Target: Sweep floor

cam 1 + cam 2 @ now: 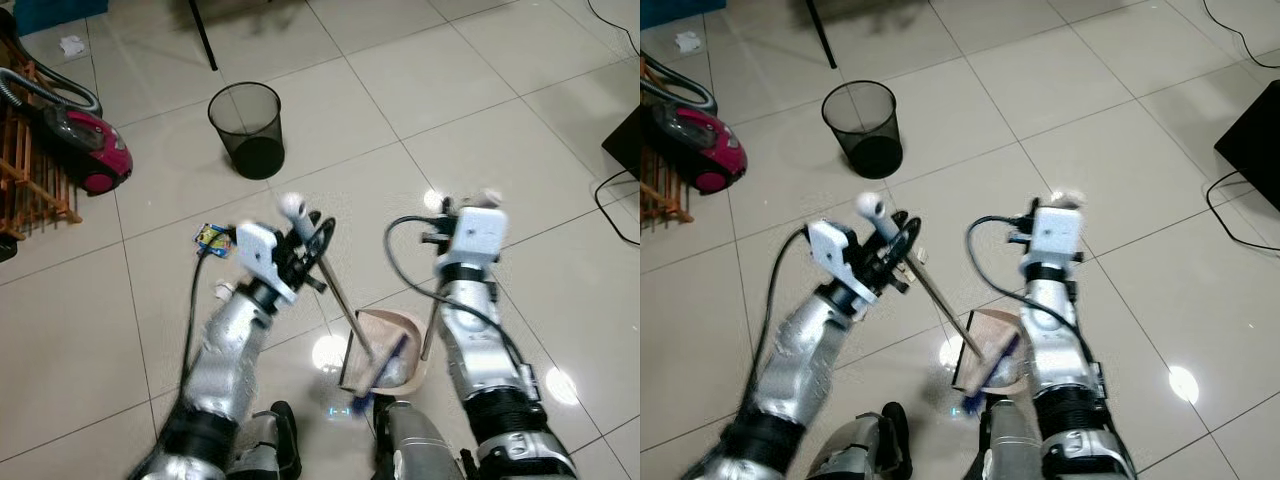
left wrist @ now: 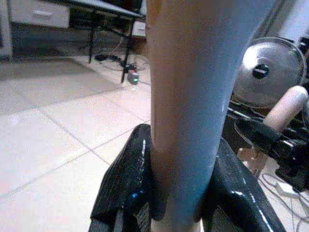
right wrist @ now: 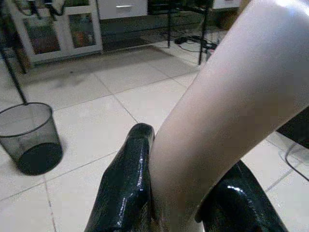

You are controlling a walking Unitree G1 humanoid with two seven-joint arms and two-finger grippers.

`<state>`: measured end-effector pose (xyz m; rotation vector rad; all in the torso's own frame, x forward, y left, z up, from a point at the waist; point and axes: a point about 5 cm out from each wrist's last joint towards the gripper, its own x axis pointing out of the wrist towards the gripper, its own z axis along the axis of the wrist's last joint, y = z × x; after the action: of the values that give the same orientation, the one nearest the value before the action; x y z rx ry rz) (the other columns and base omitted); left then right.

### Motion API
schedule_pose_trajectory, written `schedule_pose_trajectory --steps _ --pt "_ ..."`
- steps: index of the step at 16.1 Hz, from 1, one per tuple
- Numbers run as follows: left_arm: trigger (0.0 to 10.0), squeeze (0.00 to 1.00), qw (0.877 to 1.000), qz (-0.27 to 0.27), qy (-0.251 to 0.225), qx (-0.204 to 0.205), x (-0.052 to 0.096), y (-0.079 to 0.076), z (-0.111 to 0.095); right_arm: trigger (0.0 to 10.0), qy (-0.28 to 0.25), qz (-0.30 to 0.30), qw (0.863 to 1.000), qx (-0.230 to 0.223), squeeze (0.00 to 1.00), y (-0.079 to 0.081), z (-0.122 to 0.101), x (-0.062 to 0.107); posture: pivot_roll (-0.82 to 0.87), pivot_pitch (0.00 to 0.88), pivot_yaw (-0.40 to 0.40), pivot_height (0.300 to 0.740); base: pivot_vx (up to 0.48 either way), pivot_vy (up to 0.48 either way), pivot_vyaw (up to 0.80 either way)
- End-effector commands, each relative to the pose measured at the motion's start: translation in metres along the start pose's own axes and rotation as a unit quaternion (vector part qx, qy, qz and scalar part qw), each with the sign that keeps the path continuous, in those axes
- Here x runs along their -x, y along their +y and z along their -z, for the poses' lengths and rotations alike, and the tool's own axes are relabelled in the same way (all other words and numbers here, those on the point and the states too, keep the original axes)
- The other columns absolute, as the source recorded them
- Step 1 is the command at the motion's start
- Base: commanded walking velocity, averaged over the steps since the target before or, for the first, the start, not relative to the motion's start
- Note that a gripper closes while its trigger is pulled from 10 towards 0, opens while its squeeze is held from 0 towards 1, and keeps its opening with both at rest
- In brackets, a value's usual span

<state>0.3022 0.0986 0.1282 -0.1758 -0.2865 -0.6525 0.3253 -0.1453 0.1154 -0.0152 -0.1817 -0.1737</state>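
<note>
My left gripper [image 1: 308,243] is shut on the broom handle [image 1: 340,298], a thin pole with a white tip that slants down to blue bristles [image 1: 388,366]. In the left wrist view the black fingers [image 2: 126,180] clamp the pale handle [image 2: 193,96]. A beige dustpan [image 1: 402,332] rests on the tiled floor between my arms, with the bristles lying in it. My right gripper [image 3: 186,150] is shut on the dustpan's upright beige handle [image 3: 231,92], which stands just right of the pan, below my right wrist [image 1: 470,235].
A black mesh bin [image 1: 247,128] stands ahead on the left. Farther left are a magenta vacuum cleaner [image 1: 88,148] and a wooden rack [image 1: 25,175]. A small packet [image 1: 211,237] lies by my left arm. Black cables [image 1: 612,200] run along the right edge.
</note>
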Motion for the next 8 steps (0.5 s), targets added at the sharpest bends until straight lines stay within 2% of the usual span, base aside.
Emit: schedule_pose_trajectory --steps 1,4,6,7,8 --pt "10.0 0.0 0.999 0.026 -0.014 -0.015 -0.003 0.002 -0.012 10.0 0.05 -0.009 0.999 -0.019 0.0 0.002 0.018 0.009 -0.04 0.235 0.081 0.74 0.0 0.0 0.0" --pt "10.0 0.0 0.996 0.055 -0.018 -0.063 -0.007 0.01 -0.027 10.0 0.044 0.003 0.999 -0.02 0.0 -0.012 0.016 0.009 -0.05 0.201 0.083 0.74 0.0 0.0 0.0" --pt "10.0 0.0 0.992 0.078 -0.034 -0.092 -0.013 0.018 -0.051 10.0 0.042 0.022 0.998 -0.029 0.0 -0.028 0.014 0.012 -0.06 0.152 0.079 0.74 0.0 0.0 0.0" --pt "10.0 0.0 0.991 0.071 -0.045 -0.102 -0.017 0.027 -0.067 10.0 0.041 0.024 0.998 -0.034 0.0 -0.034 0.011 0.014 -0.07 0.128 0.079 0.74 0.0 0.0 0.0" --pt "10.0 0.0 0.991 0.071 -0.045 -0.102 -0.017 0.027 -0.067 10.0 0.041 0.024 0.998 -0.034 0.0 -0.034 0.011 0.014 -0.07 0.128 0.079 0.74 0.0 0.0 0.0"
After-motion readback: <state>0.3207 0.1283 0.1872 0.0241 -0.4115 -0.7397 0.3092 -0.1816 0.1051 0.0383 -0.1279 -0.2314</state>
